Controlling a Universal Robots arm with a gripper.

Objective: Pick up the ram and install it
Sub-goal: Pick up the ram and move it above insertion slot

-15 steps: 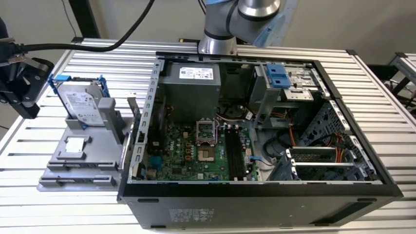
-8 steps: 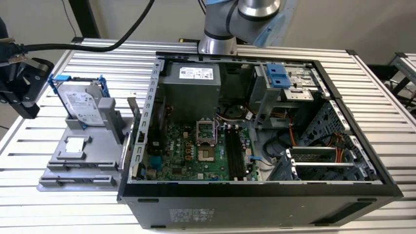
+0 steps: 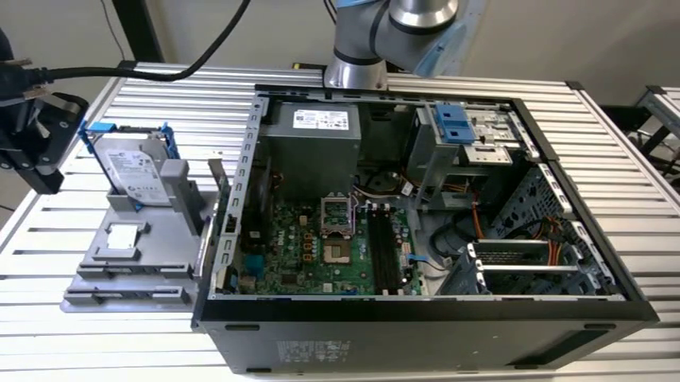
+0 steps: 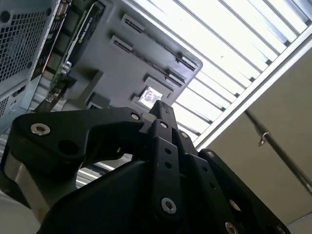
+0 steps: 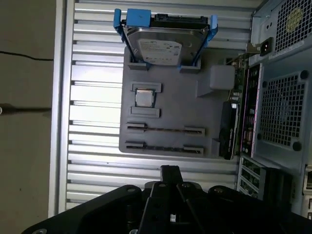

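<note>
So where is the ram (image 5: pixel 165 130) sitting right now?

— On the grey tray (image 5: pixel 170 109), I think. A thin strip is standing on edge between a pair of end clips, though edge-on it is hard to be sure, and the row beside it is looking much the same. The tray is lying on the slatted tabletop (image 3: pixel 107 350), just beside the open computer case (image 3: pixel 425 338), at the exterior view's left.

And what are the fingers doing?

— The gripper (image 5: pixel 169 169) is hovering near the tray's edge by those clips, not touching it. Its fingers are pressing together tip to tip with no gap showing, and they are carrying nothing.

Why is everything being laid out that way?

— As I judge it, the tray is giving each part its own pocket, so the arm is finding it in a known spot. The clips are keeping the stick upright, offering its flat faces for a pinch from above. The hard drive (image 5: pixel 163 46) in its blue frame is standing in a cradle, with a small square chip (image 5: pixel 145 97) lying in a recess nearby. The case is lying on its side with the panel off, so the long black slots (image 3: pixel 383 251) on the motherboard are facing up.

Anything readable?

— White labels are showing on the drive and the power supply (image 3: pixel 314 151), but I am not making out any print.
</note>
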